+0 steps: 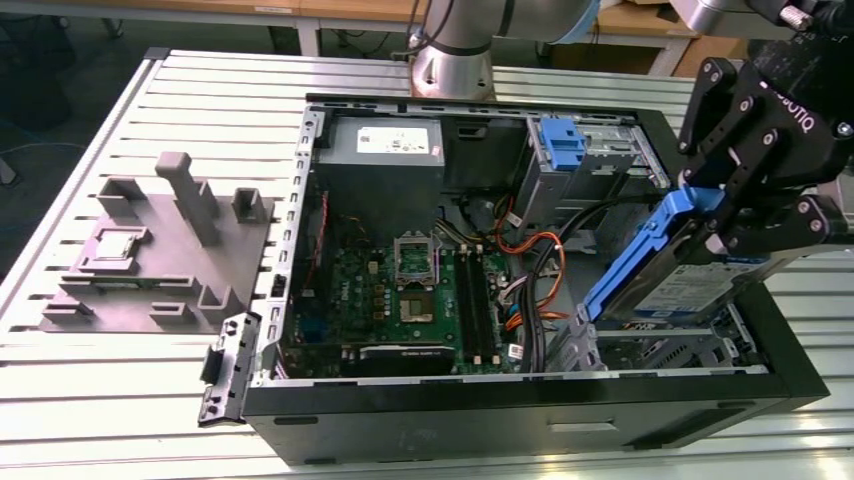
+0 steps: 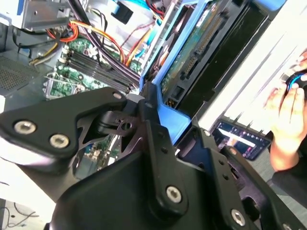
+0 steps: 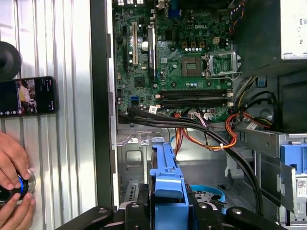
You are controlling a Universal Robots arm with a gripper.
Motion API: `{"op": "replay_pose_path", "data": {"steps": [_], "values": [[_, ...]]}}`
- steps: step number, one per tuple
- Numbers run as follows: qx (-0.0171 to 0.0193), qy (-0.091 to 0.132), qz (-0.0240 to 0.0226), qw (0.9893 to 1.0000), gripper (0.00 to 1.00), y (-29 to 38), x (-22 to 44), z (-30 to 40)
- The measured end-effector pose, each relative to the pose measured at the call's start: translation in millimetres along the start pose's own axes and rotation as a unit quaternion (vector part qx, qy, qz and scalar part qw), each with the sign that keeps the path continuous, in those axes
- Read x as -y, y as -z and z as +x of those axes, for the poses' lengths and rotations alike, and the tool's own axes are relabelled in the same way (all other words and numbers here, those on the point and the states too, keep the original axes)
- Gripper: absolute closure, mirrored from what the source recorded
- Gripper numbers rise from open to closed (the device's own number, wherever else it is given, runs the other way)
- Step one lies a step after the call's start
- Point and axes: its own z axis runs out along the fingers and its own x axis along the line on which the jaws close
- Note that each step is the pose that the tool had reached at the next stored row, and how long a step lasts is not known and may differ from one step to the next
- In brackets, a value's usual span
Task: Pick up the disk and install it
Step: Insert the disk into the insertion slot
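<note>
A slatted metal table [image 1: 107, 400] stands before wooden workbenches [image 1: 200, 8] on grey floor [image 1: 174, 32].

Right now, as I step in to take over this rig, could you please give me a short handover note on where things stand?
Tool: shut on the disk, gripping the end of its blue carrier.
Disk: off the table, steeply tilted, hanging over the silver drive bay inside the open computer case, at the exterior view's right.
Done: the pickup.
Left: the disk is not yet seated in the bay.
Note: in the first wrist view a person's hand is on the table beside the case, near a phone.
</note>
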Motion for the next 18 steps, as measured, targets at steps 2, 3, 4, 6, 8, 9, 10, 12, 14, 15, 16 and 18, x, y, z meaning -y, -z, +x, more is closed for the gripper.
{"op": "replay_pose_path", "data": {"steps": [2, 3, 4, 6, 8, 9, 10, 12, 14, 15, 16, 18], "values": [[-0.0002, 0.000, 0.0000, 1.0000, 0.63, 2.3, 0.1, -0.1], [-0.0002, 0.000, 0.0000, 1.0000, 0.63, 2.9, 0.1, -0.1], [-0.0001, 0.000, 0.0000, 1.0000, 0.63, 2.8, 0.1, -0.1], [-0.0001, 0.000, 0.0001, 1.0000, 0.63, 2.9, 0.1, -0.1], [-0.0002, 0.000, 0.0016, 1.0000, 0.63, 3.0, 0.1, -0.1], [-0.0001, 0.000, 0.0031, 1.0000, 0.63, 3.0, 0.1, -0.1], [0.0000, 0.000, 0.0047, 1.0000, 0.63, 3.0, 0.0, -0.1], [0.0002, 0.000, 0.0089, 1.0000, 0.63, 2.9, -0.2, -0.1], [0.0004, 0.000, 0.0128, 0.9999, 0.63, 2.9, -0.5, -0.1], [0.0005, 0.001, 0.0134, 0.9999, 0.63, 2.9, -0.4, -0.1], [0.0005, 0.001, 0.0134, 0.9999, 0.63, 2.9, -0.4, -0.1], [0.0005, 0.001, 0.0138, 0.9999, 0.63, 2.9, -0.5, -0.1]]}}
